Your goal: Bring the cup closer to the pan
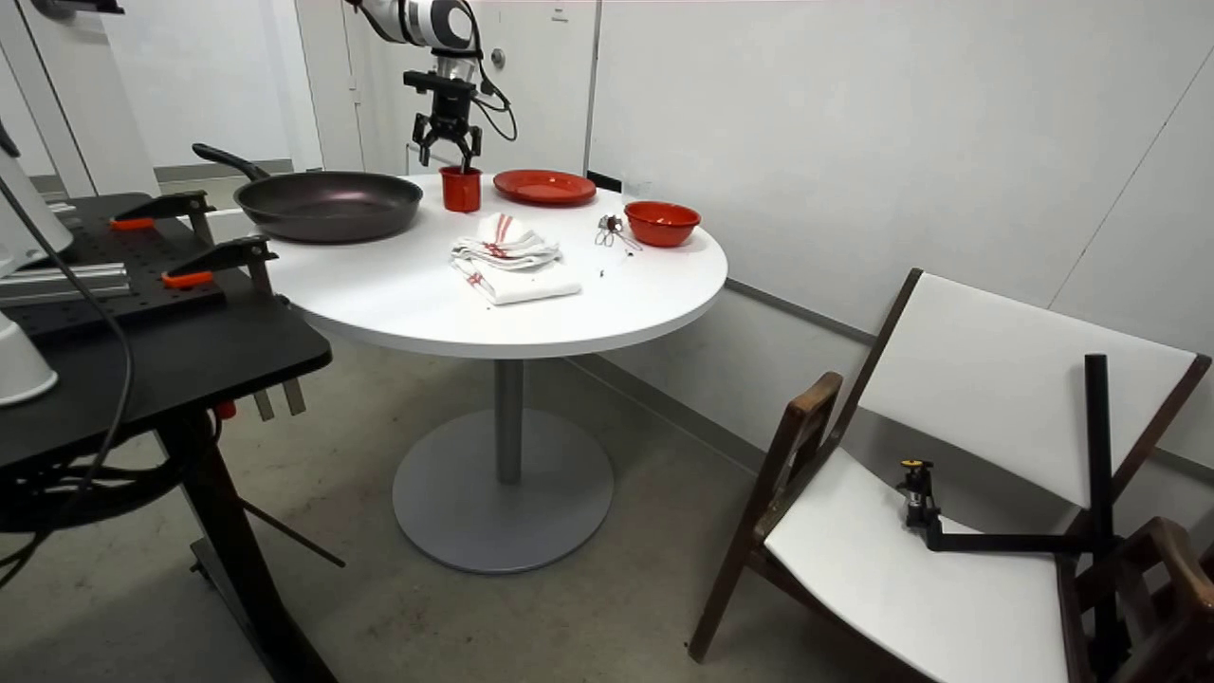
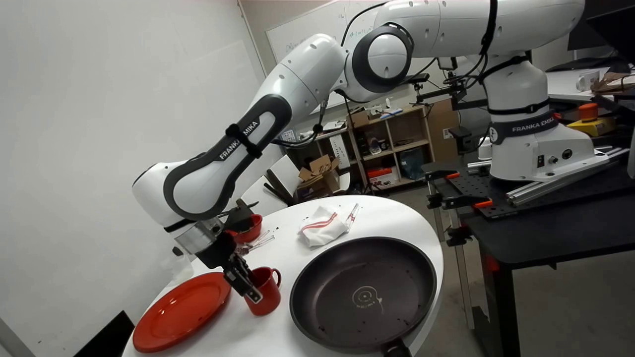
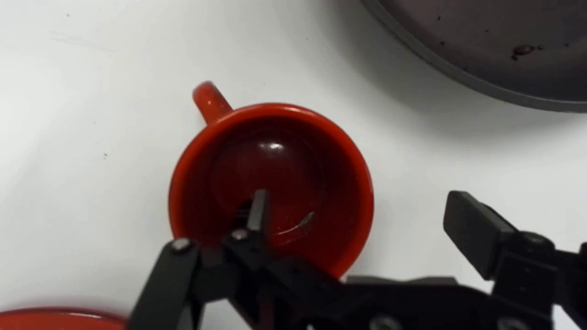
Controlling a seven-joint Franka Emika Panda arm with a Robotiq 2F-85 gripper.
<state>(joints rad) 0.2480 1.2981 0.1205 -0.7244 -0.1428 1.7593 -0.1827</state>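
We see the red mug [image 3: 275, 169] upright on the round white table [image 1: 398, 304], between the black frying pan [image 2: 364, 277] and the red dinner plate [image 2: 183, 312], near the pan but apart from it; the Robotiq gripper [image 3: 359, 204] has its jaws spread, one finger [image 3: 259, 211] within the mug's mouth and the other beyond its wall, so we judge that nothing is gripped.

What worries us first is the squeeze; flat pads meeting a curved, slick wall could slip or spin the mug, and if one fingertip touches sooner, it may shove the mug sideways; a hold on one side alone could let it tip when lifted; sliding seems kinder, though the outer finger, on the pan's side in an exterior view, might then knock the pan before the mug arrives; we cannot tell how near the inner fingertip is to the mug's floor, and pressing down there could jam it.

The mug is a plain cylinder with a glossy, glaze-like skin and a small handle [image 3: 210, 101]; the pan is broad, shallow and satiny, with specks on its floor; the plate is smooth and shiny; the folded dishcloth [image 1: 517, 266] looks soft, creased and red-striped.
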